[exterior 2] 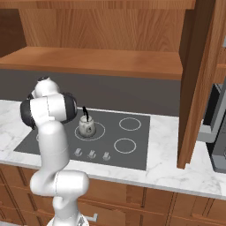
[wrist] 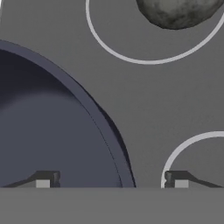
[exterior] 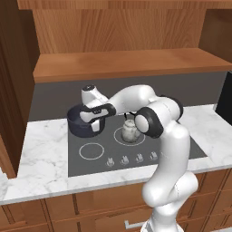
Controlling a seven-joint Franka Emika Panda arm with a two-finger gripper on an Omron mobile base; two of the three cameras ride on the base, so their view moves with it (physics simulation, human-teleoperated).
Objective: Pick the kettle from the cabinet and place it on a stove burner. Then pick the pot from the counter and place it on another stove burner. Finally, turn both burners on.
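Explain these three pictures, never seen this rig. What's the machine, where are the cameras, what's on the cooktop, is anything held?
It is a rendered kitchen with a white robot arm on a base that can drive. Two pictures come from cameras on that base, behind the arm to its left and right. The third looks along the end effector from a camera on the hand.

A marble counter frames a dark cooktop. The kettle stands on a burner ring. The wide dark pot sits at the cooktop's back left, by the left base view.

The end effector is open, one finger over the pot's inside, the other outside its rim. Nothing is held. A row of knobs lines the cooktop's front edge.
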